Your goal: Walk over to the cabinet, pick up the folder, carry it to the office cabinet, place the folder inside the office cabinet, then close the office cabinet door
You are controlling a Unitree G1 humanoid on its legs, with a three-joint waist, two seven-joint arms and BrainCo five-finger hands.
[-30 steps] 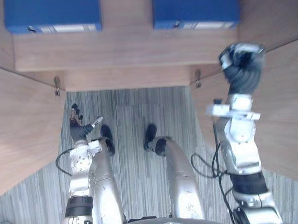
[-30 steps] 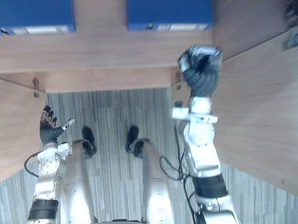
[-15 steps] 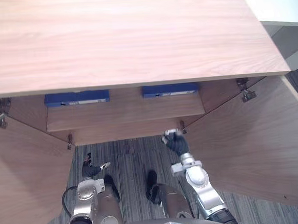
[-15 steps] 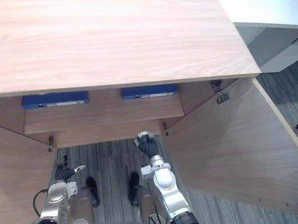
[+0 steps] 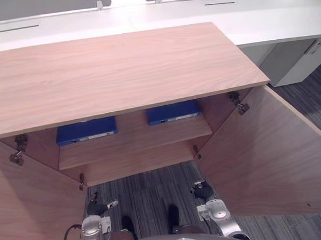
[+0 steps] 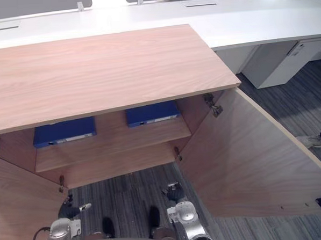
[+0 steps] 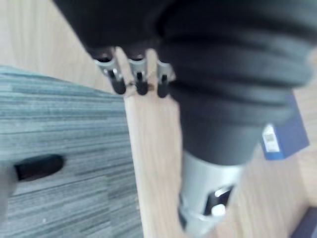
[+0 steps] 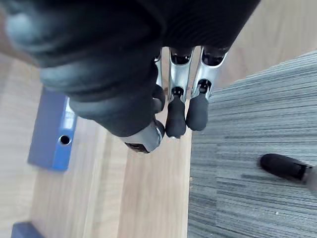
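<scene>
Two blue folders lie flat on the shelf of the wooden office cabinet (image 5: 120, 73), one on the left (image 5: 87, 131) and one on the right (image 5: 172, 112). Both cabinet doors stand wide open. My right hand (image 5: 203, 190) hangs low over the carpet in front of the lower shelf, its fingers (image 8: 174, 116) relaxed and holding nothing. A folder (image 8: 52, 136) shows past them in the right wrist view. My left hand (image 5: 95, 208) hangs by the left door, open and empty, and a folder's corner (image 7: 280, 139) shows beyond its cover.
The open right door (image 5: 270, 157) and left door (image 5: 25, 213) flank the striped grey carpet (image 5: 148, 190) where I stand. A long white desk (image 5: 252, 18) runs behind the cabinet. A person's shoe (image 6: 312, 140) is at the far right.
The camera has tilted up, bringing the cabinet top and the desk into view. My right hand has dropped from beside the right door's hinge to low over the carpet.
</scene>
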